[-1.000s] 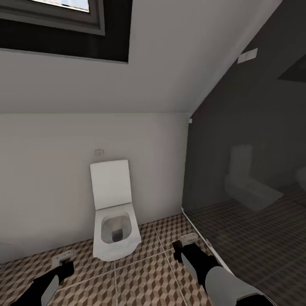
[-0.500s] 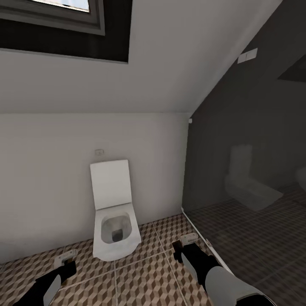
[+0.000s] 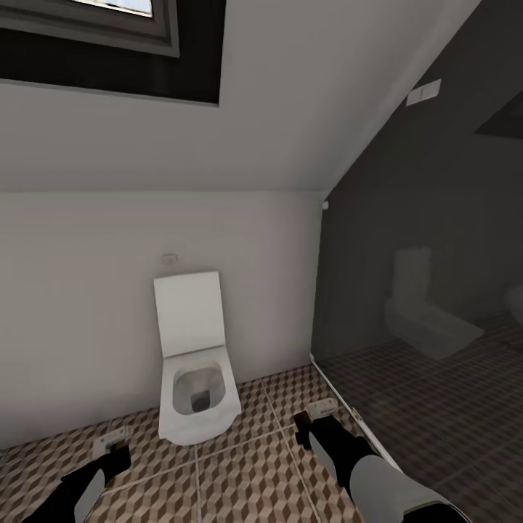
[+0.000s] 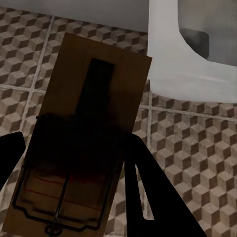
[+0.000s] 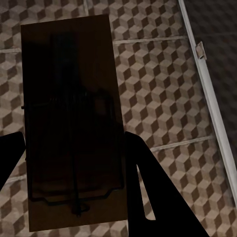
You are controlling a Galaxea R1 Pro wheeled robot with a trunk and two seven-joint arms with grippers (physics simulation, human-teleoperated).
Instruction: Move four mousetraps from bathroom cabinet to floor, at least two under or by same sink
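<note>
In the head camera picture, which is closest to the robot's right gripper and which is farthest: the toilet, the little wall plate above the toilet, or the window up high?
From the right gripper:
1. The toilet, nearest, standing on the tiled floor to its left.
2. The little wall plate, higher on the white wall, above the toilet lid.
3. The window, farthest, up in the sloped ceiling at the top left.

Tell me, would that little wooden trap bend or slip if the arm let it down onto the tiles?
The mousetrap in the left gripper looks like a flat, stiff board, so it probably won't flex. Being thin, it likely weighs little and should lie flat rather than roll. Its thin wire parts look like the fragile bit, and on the tiled bathroom floor it might slide.
</note>
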